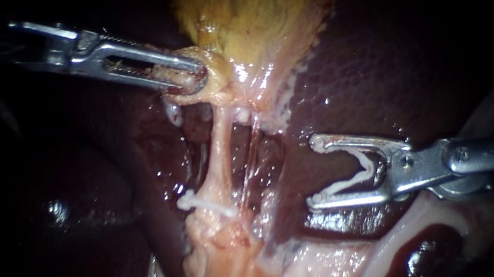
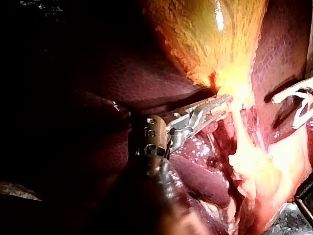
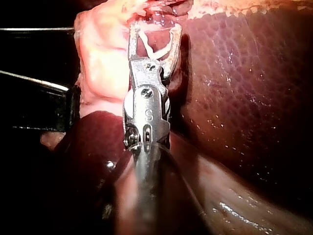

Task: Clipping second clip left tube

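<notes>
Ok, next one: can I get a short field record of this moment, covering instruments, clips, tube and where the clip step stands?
left instrument: jaws shut on the lower end of the gallbladder
right instrument: jaws wide apart, holding a loaded clip between them, over the liver
left tube: runs straight down from the gripped tissue
placed clip: one, white, across the left tube's lower part
step status: loaded clip is beside the left tube, apart from it, not yet around it

Left tube (image 1: 220, 148), white clip (image 1: 206, 204) low
</notes>
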Robot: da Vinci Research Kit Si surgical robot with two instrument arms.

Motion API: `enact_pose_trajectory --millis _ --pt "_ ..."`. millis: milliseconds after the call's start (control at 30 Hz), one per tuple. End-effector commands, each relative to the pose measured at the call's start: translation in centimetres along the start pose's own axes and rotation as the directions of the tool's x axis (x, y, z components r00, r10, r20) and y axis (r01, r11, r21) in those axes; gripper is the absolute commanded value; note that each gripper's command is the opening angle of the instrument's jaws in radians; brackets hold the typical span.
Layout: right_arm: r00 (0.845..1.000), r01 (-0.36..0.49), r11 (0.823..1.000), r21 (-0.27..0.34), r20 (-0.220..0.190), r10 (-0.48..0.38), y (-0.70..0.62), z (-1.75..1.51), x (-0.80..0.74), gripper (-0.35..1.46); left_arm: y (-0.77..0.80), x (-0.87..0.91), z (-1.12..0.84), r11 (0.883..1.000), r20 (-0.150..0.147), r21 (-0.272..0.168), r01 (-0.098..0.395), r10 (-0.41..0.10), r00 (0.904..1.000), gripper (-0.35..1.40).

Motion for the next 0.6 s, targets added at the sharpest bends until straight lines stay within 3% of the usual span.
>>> enact_pose_trajectory --millis 33,167,367,600 --pt "1.000 0.000 1.000 0.000 0.000 0.000 0.00 0.00 0.00 0.50 0.03 0.04 -0.07 1.000 0.002 -0.006 0.002 -0.002 1.0000 -0.35" --pt "1.000 -0.001 1.000 0.000 0.000 0.001 0.00 0.01 0.00 0.50 0.14 0.17 -0.36 1.000 0.005 -0.003 0.012 -0.012 0.9999 -0.35" --pt "1.000 -0.001 1.000 -0.004 0.001 0.001 -0.01 0.05 0.03 0.50 0.29 0.35 -0.68 0.999 -0.019 0.000 0.034 -0.034 0.9992 -0.35" --pt "1.000 -0.002 1.000 0.017 -0.003 0.002 -0.15 0.30 0.21 0.50 0.34 0.27 -0.64 1.000 -0.024 0.006 0.031 -0.031 0.9992 -0.35"
